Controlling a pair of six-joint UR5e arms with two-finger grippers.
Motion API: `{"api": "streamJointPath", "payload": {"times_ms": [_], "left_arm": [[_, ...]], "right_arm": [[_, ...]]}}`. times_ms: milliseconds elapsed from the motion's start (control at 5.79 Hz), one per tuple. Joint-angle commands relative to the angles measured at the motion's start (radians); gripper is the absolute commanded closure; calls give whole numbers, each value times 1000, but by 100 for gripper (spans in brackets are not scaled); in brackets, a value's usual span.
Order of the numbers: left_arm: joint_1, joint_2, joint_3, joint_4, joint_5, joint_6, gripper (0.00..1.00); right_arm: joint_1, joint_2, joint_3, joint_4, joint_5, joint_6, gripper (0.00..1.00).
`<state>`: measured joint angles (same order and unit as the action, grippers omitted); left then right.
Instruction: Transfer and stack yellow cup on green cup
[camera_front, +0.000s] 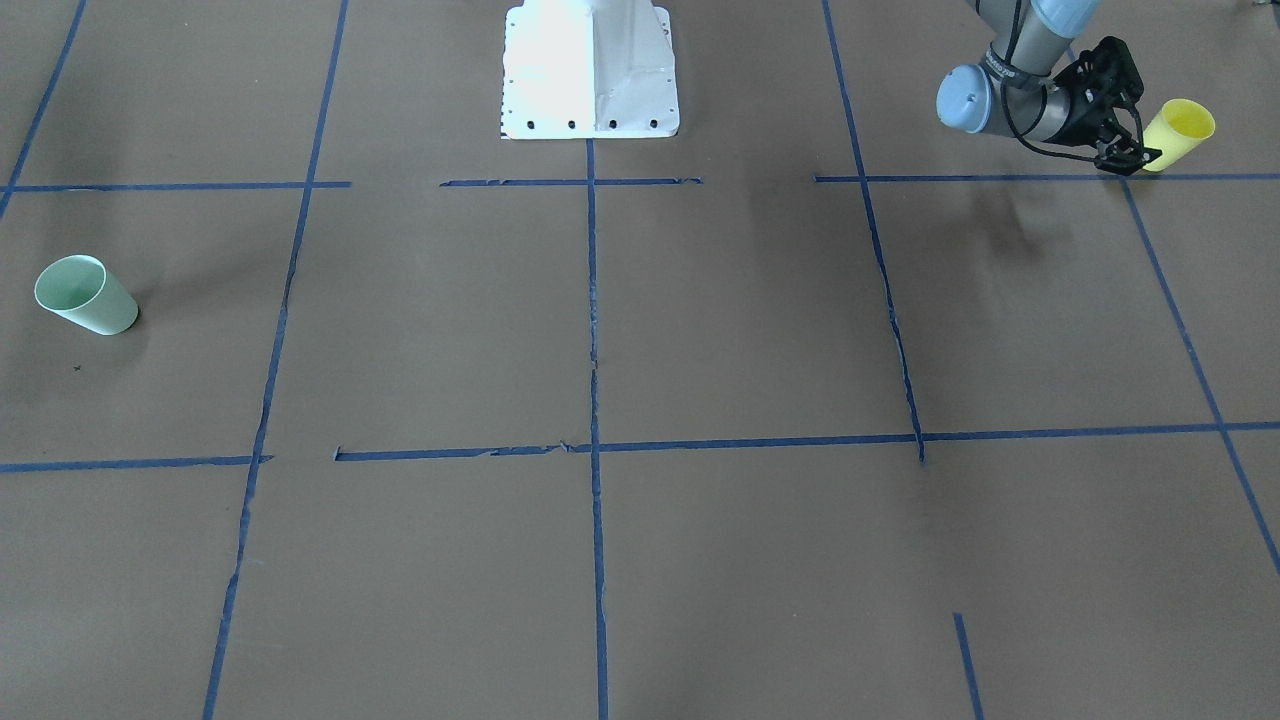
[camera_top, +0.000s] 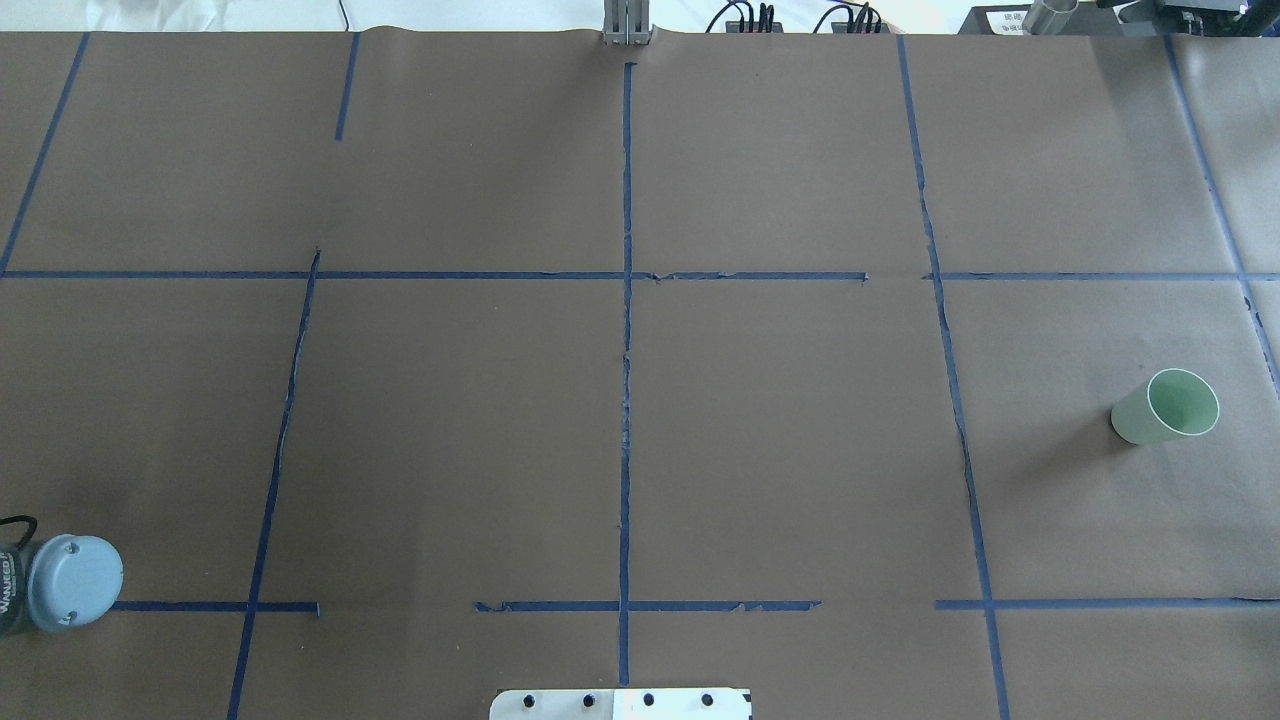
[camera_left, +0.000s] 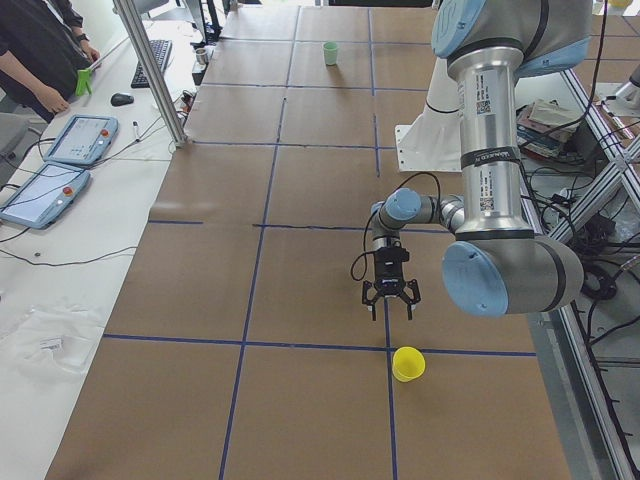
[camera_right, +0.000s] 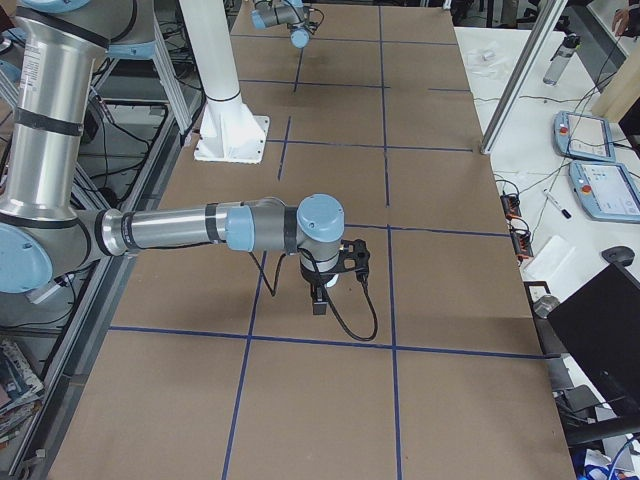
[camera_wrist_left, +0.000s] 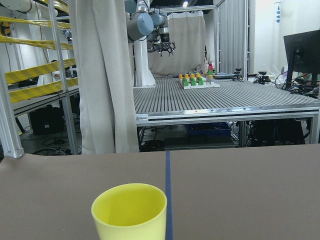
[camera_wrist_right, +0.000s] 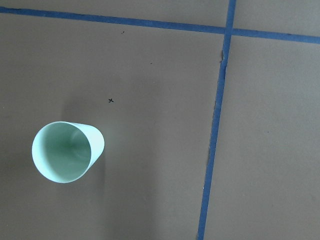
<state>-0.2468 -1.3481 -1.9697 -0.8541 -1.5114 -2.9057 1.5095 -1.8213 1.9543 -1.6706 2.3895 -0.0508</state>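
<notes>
The yellow cup (camera_front: 1178, 133) stands upright, mouth up, at the table's end on my left side; it also shows in the exterior left view (camera_left: 407, 363) and low in the left wrist view (camera_wrist_left: 130, 211). My left gripper (camera_front: 1128, 160) hangs just beside it with the jaws open and empty, apart from the cup; it shows in the exterior left view too (camera_left: 390, 308). The green cup (camera_front: 85, 295) stands upright at the opposite end (camera_top: 1165, 407), and the right wrist camera looks down into it (camera_wrist_right: 67, 151). My right gripper (camera_right: 320, 300) shows only from the side; I cannot tell its state.
The table is brown paper with a blue tape grid (camera_top: 626, 400). The robot's white base (camera_front: 590, 70) sits at the middle of the near edge. Operator desks with tablets (camera_left: 75, 140) and a metal post (camera_left: 150, 70) stand along the far side.
</notes>
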Motion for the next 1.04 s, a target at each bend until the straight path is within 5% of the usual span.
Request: {"api": "streamJointPath", "payload": {"times_ms": [0, 864], "left_arm": [[37, 1, 61, -12, -30, -50, 0], [52, 7, 224, -157, -27, -47, 0]], "right_arm": [[0, 0, 2, 0, -1, -1, 0], [0, 4, 3, 2, -1, -3, 0]]}}
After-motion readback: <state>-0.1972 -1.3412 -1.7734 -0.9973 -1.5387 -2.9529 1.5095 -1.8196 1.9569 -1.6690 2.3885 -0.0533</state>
